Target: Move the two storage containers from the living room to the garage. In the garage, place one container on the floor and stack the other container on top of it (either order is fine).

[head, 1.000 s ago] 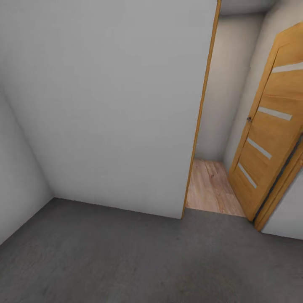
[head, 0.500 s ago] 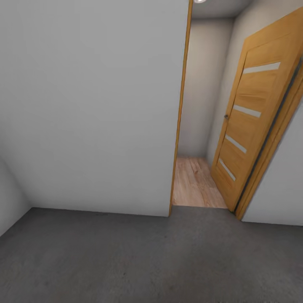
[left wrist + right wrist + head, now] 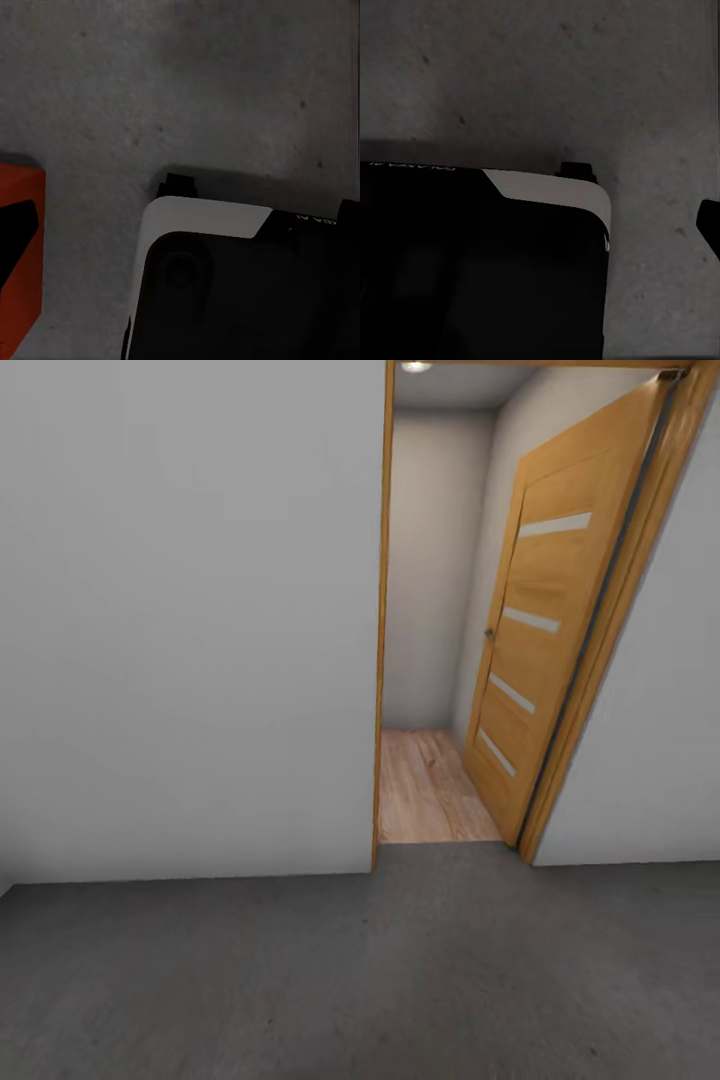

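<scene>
**Head view toward an open doorway from the garage floor**

Head view looked across the rough dark grey concrete floor (image 3: 300, 980) of the garage toward a plain white-grey wall (image 3: 190, 620). At the right of that wall stood a doorway with an orange-brown wooden frame (image 3: 381, 610). A wooden door (image 3: 545, 630) with four pale horizontal panes hung open, swung away into the passage beyond, its handle (image 3: 489, 632) on the edge nearer the opening. Light wood plank flooring (image 3: 430, 790) began at the threshold and met the concrete in a straight line. A ceiling spotlight (image 3: 416, 366) glowed at the top of the passage. A second stretch of white-grey wall (image 3: 650, 760) stood to the right of the frame.

Left wrist view looked down on the same concrete floor (image 3: 195, 90). At one edge of that picture lay part of an orange-red storage container (image 3: 19, 255), resting on the concrete; a dark patch crossed its visible face, and whether anything lay inside it could not be told. A black-and-white part of the robot's body (image 3: 225, 285) sat close beside the container without touching it.

Right wrist view showed concrete floor (image 3: 547, 67) and another black-and-white part of the robot's body (image 3: 495, 262), with a small dark shape (image 3: 709, 225) at the picture's margin, too little of it visible to identify.

How far either gripper stood open, and whether either held anything, could not be told from these pictures.
</scene>
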### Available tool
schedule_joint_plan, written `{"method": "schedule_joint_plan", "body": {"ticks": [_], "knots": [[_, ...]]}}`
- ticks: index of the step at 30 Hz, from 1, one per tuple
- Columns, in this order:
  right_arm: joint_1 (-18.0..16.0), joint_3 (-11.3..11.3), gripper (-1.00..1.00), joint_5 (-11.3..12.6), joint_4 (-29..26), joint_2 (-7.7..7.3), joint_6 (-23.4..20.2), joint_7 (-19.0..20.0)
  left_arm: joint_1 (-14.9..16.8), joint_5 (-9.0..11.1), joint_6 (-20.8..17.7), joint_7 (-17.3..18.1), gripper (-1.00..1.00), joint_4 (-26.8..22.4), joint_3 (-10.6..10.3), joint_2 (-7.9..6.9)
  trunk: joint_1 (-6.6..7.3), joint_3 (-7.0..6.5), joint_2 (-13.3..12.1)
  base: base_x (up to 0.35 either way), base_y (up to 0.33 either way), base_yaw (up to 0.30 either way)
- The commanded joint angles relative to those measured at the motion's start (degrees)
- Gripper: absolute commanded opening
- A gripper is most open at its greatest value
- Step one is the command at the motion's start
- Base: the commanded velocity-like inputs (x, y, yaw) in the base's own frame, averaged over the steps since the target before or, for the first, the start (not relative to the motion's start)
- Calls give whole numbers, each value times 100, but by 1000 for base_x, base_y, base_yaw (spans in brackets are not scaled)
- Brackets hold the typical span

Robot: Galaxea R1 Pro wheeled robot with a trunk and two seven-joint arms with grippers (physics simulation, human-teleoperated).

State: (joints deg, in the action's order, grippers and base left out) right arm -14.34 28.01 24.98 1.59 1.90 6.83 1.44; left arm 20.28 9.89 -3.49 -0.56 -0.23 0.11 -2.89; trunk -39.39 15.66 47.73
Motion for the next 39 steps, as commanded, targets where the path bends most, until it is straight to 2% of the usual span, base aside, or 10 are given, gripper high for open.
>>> {"method": "schedule_joint_plan", "body": {"ticks": [1, 39], "knots": [[-8, 46, 100, 60, 17, 4, 29, 15, 3, 45, -21, -6, 100, -3, -2, -1, -1, 7, 6, 0, 0, -259], [-8, 46, 100, 60, 17, 5, 29, 19, 3, 48, -27, -6, 100, -3, -2, -1, -1, 7, 6, 0, 0, -259]]}}
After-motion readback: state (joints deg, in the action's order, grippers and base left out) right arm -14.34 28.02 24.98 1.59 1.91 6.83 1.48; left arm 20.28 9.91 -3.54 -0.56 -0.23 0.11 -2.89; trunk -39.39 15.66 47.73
